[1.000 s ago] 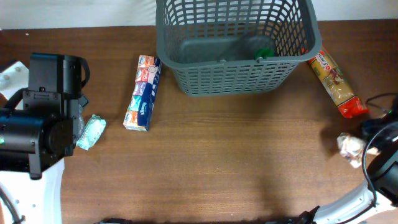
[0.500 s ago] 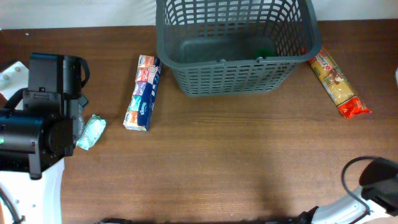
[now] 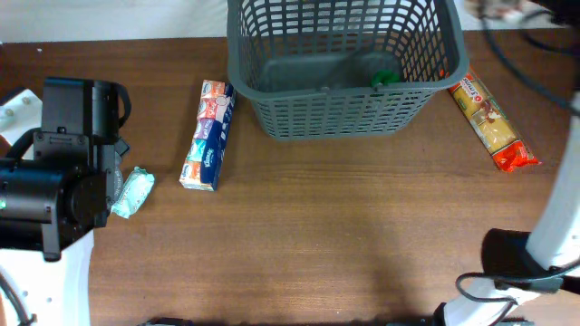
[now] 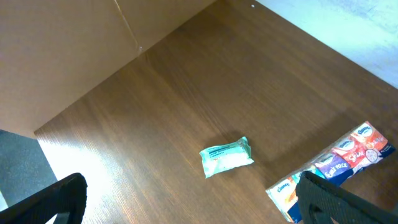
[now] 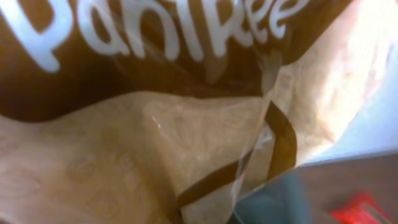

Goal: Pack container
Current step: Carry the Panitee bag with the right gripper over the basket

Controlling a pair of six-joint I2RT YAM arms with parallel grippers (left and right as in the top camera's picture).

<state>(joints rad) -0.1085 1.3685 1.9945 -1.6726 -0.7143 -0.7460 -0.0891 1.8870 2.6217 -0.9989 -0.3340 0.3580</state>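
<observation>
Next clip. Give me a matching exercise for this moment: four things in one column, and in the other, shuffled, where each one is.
Things
1. container
2. long blue-and-white pack
3. yellow packet with a red end
4. tan bag

Places
A. flat on the table, left of the container
B. fills the right wrist view, white lettering on brown
C. far middle of the table, a green item inside
D. just right of the container, lying at a slant

Pairs: 1-C, 2-A, 3-D, 4-B
</observation>
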